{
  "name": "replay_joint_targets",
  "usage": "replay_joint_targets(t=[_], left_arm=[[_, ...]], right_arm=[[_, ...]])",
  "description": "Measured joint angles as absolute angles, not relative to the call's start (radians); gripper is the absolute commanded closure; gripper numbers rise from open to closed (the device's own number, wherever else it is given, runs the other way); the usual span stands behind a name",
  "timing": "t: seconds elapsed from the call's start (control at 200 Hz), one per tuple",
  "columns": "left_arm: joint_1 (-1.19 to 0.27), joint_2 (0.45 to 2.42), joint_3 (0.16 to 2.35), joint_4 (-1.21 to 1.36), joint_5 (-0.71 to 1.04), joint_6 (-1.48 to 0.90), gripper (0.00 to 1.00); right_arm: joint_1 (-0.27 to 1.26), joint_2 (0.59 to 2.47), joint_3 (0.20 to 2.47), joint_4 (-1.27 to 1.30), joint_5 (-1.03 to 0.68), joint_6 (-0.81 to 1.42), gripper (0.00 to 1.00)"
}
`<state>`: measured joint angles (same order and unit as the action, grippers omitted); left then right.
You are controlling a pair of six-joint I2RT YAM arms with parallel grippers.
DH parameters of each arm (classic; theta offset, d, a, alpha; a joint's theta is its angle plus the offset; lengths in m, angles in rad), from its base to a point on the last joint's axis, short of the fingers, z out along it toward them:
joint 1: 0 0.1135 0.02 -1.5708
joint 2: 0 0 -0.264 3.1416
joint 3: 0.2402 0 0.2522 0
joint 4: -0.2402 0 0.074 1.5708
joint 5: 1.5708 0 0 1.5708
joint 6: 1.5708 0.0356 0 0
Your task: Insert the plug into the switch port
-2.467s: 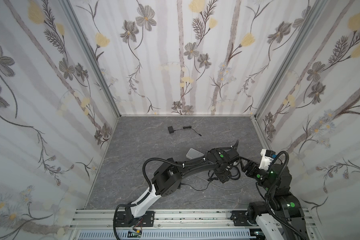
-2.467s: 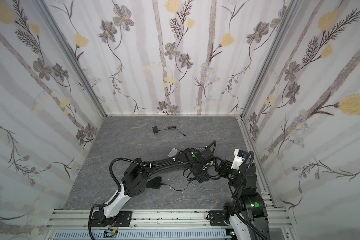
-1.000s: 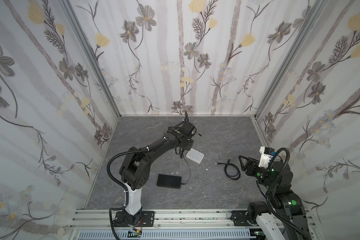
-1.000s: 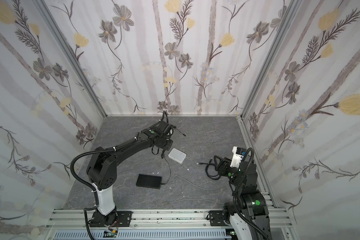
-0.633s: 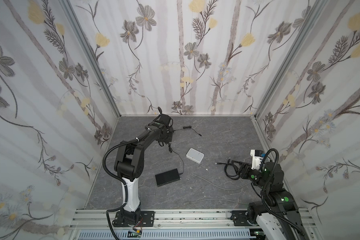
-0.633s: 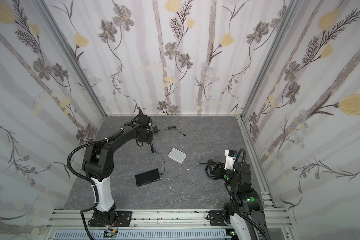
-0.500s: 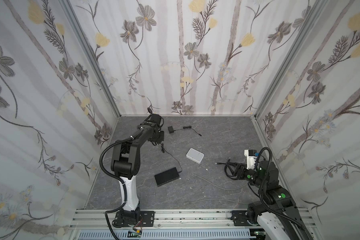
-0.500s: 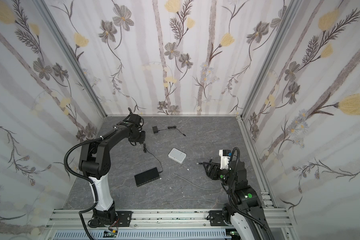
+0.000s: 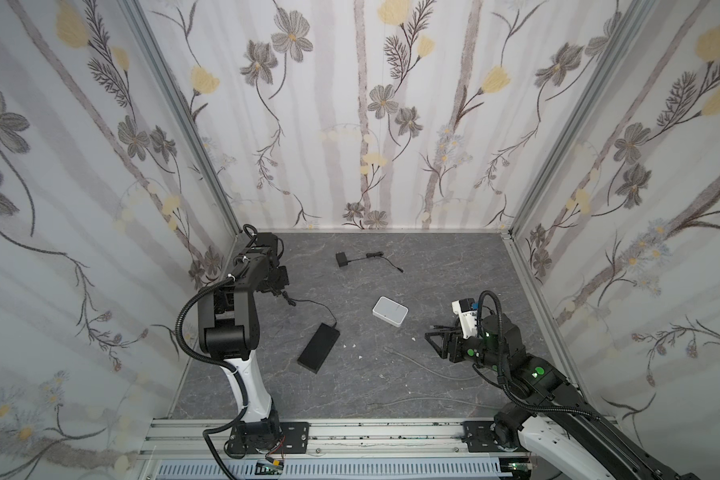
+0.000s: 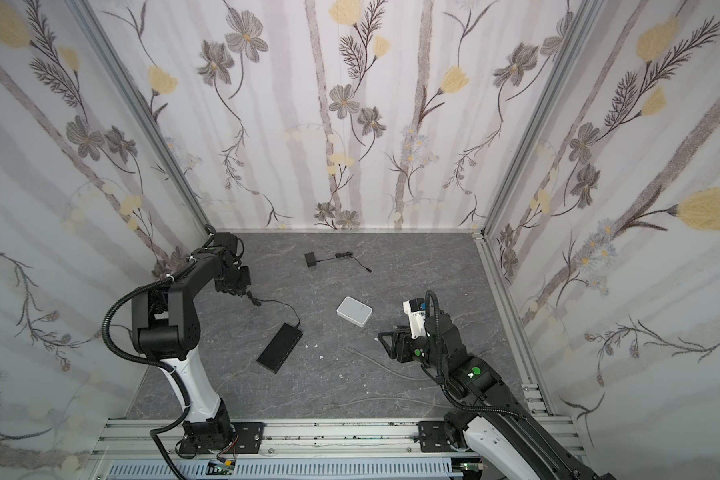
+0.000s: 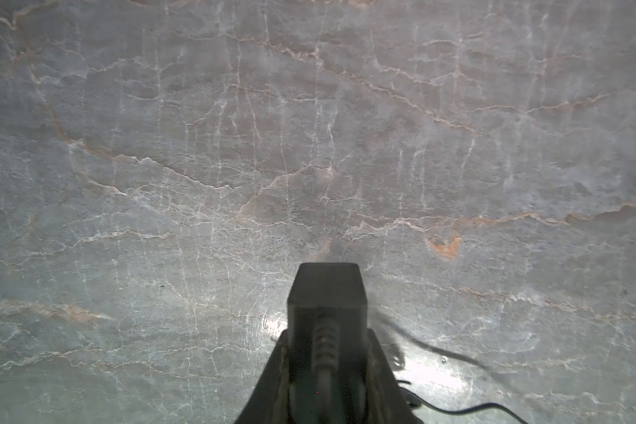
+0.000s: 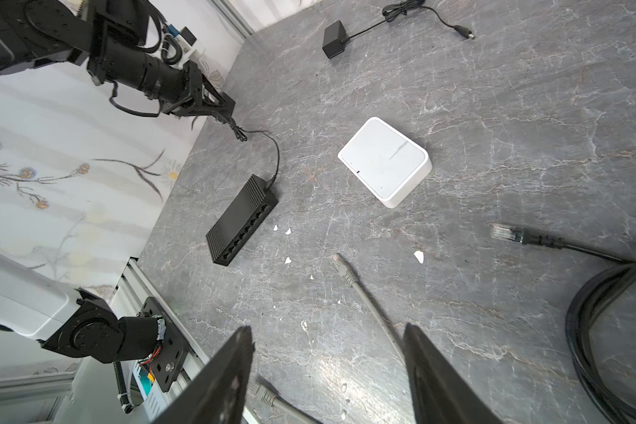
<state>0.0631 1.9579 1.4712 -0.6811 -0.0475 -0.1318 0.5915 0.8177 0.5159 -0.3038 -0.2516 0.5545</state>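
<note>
The white box [image 9: 390,311] [image 10: 354,311] [image 12: 384,161] lies flat mid-floor; its switch port is hidden, only plain side faces show. A grey cable's plug [image 12: 340,262] [image 9: 387,351] lies on the floor in front of it, and a black cable's plug [image 12: 503,232] lies to its right. My right gripper [image 12: 327,330] [image 9: 437,338] [image 10: 387,338] hovers open over the grey cable, holding nothing. By the back left wall my left gripper [image 9: 282,291] [image 10: 246,293] [image 11: 326,330] is shut on a black power adapter [image 11: 325,286].
A thin cord runs from the adapter to a black multi-port switch [image 9: 319,347] [image 12: 241,220]. A small black adapter with a barrel-tipped cord [image 9: 342,259] [image 12: 333,38] lies at the back. Black coiled cable [image 12: 603,312] lies near my right gripper. White crumbs dot the floor.
My left arm has swung from the right-centre across to the back left wall with the adapter, dragging and turning the black switch. My right gripper has shifted left, off the black coil.
</note>
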Motion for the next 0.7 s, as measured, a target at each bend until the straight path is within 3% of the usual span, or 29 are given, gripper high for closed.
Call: replay_joint_targets(t=[0.1, 0.13, 0.18, 0.235, 0.245, 0.26, 0.495, 0.59, 0.699], left_arm=[[0.088, 1.988, 1.480, -0.686, -0.047, -0.145, 0.76], [0.094, 1.996, 1.482, -0.686, -0.047, -0.149, 0.70], [0.100, 2.007, 1.485, -0.686, -0.045, -0.154, 0.36], [0.101, 2.013, 1.486, -0.685, -0.024, -0.159, 0.15], [0.101, 2.013, 1.486, -0.685, -0.020, -0.160, 0.06], [0.101, 2.013, 1.486, -0.685, -0.016, -0.162, 0.01], [0.102, 1.907, 1.488, -0.693, 0.000, -0.206, 0.00], [0.097, 1.766, 1.436, -0.671, 0.011, -0.244, 0.00], [0.052, 1.515, 1.224, -0.620, 0.076, -0.312, 0.03]], right_arm=[[0.609, 0.816, 0.517, -0.304, -0.226, 0.558, 0.34], [0.609, 0.813, 0.517, -0.304, -0.226, 0.560, 0.34], [0.613, 0.804, 0.515, -0.303, -0.218, 0.561, 0.34], [0.614, 0.793, 0.508, -0.304, -0.202, 0.565, 0.34], [0.614, 0.792, 0.506, -0.304, -0.203, 0.567, 0.34], [0.614, 0.789, 0.505, -0.305, -0.202, 0.567, 0.34], [0.618, 0.780, 0.490, -0.308, -0.194, 0.567, 0.34], [0.629, 0.810, 0.488, -0.303, -0.190, 0.567, 0.34], [0.664, 0.870, 0.482, -0.295, -0.183, 0.559, 0.34]])
